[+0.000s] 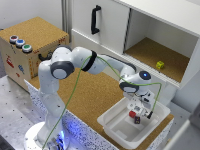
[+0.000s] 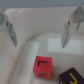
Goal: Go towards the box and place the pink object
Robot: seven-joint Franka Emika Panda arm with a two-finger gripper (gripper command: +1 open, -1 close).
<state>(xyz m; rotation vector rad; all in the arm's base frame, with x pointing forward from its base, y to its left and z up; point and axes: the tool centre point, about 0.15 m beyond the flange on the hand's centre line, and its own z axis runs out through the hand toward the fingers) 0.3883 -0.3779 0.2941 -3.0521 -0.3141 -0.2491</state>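
Exterior view, near to far: arm base (image 1: 47,132) at the view's lower left; white box (image 1: 114,129) on the cork table (image 1: 90,95), toward the view's lower right. The gripper (image 1: 138,111) hangs inside the box. Wrist view: both fingers (image 2: 11,31) stand wide apart, nothing between them. The pink block (image 2: 43,66) lies on the box floor beneath the jaws, free of them, a dark mark on its upper face; it appears cubic, so no long axis can be told. A dark cube (image 2: 74,76) sits just beside it. Farther back: a button box (image 1: 30,45), then a cabinet (image 1: 150,30) with a yellow-green cube (image 1: 160,65) on its shelf.
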